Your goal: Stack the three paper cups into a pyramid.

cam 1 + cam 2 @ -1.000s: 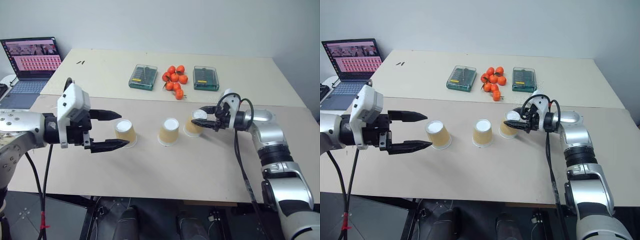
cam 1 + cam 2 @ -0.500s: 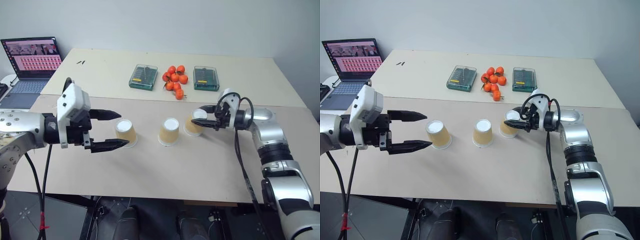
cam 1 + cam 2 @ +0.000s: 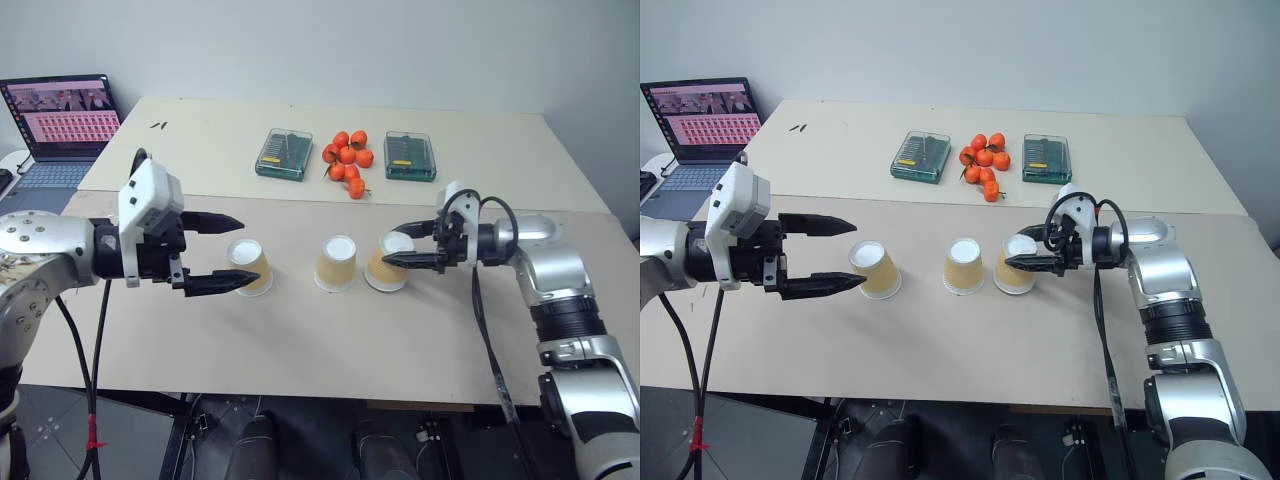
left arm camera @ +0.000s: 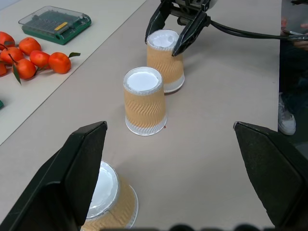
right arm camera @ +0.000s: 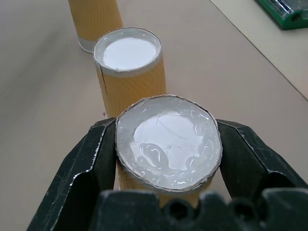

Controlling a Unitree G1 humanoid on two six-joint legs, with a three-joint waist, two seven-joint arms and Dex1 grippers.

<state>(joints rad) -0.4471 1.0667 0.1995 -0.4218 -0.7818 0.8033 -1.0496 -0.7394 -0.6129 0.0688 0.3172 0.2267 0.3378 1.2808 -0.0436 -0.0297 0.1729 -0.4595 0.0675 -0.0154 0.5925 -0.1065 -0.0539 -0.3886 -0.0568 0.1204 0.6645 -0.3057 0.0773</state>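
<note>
Three tan paper cups stand upside down in a row on the near table: the left cup (image 3: 249,268), the middle cup (image 3: 337,264) and the right cup (image 3: 388,266). My right gripper (image 3: 392,246) is shut on the right cup (image 5: 168,139) just under its white base, holding it close beside the middle cup (image 5: 127,67). Its rim looks level with the tabletop. My left gripper (image 3: 248,252) hangs open just short of the left cup (image 4: 108,197), its fingertips (image 4: 84,163) spread wide and touching nothing.
On the far table lie two clear green-tinted boxes (image 3: 284,153) (image 3: 411,156) with a cluster of tangerines (image 3: 347,160) between them. A laptop (image 3: 60,120) is open at the far left. A person's shoe (image 4: 288,120) shows past the table's near edge.
My right gripper has drawn the right cup nearer to me and closer beside the middle cup. The left gripper has stayed open by the left cup.
</note>
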